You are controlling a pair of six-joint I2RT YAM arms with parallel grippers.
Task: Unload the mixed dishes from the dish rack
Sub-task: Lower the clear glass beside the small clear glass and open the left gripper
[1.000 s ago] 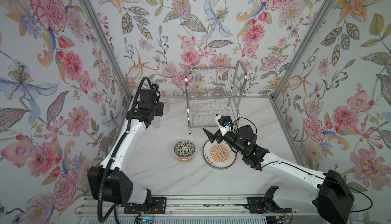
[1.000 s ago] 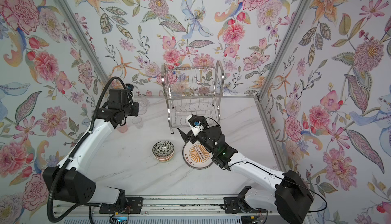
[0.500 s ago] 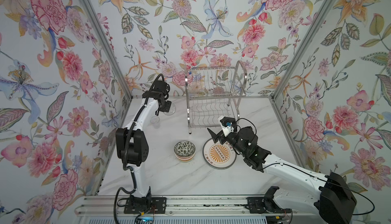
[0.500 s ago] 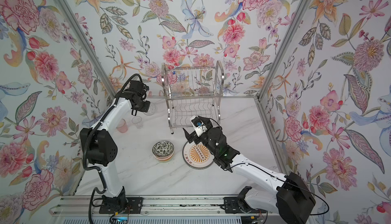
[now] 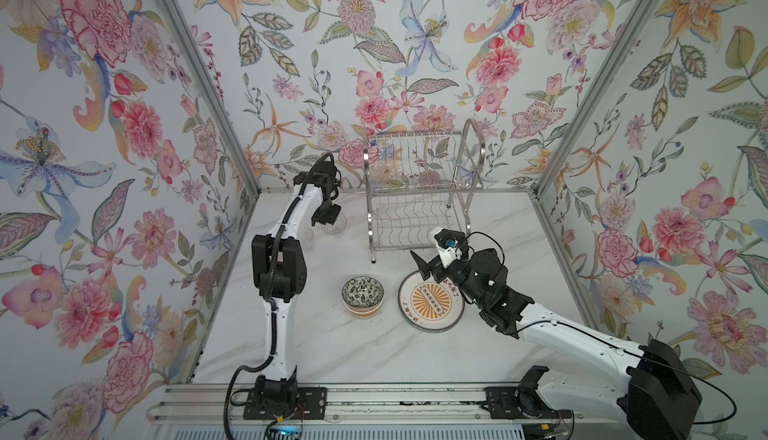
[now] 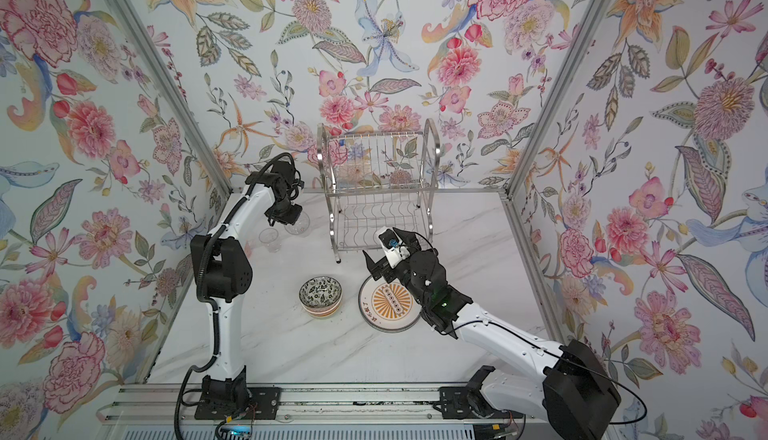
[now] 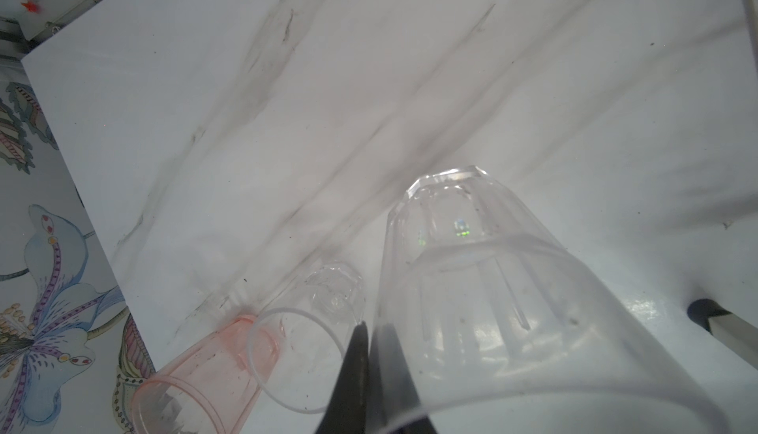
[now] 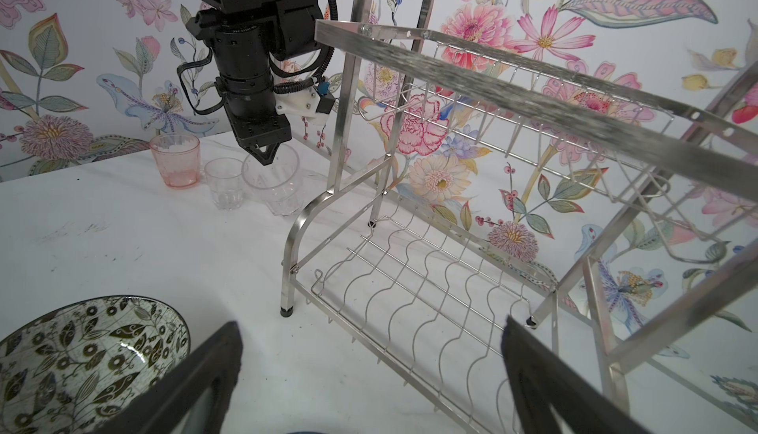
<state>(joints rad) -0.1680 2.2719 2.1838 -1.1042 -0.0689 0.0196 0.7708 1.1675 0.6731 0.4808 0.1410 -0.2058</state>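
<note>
Marble tabletop (image 5: 332, 354) (grey-veined) bears dish rack (image 5: 415, 189); floral walls (image 5: 415, 42).

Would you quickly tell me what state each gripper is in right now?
Left gripper: closed on the large clear cup's rim.
Right gripper: open, holding nothing.

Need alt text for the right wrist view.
An empty steel rack fills the view beyond the open right claw. Beside it, the left claw pinches the rim of a large clear cup, next to a small clear cup and a pink cup on the table; a patterned bowl sits near the camera.
</note>
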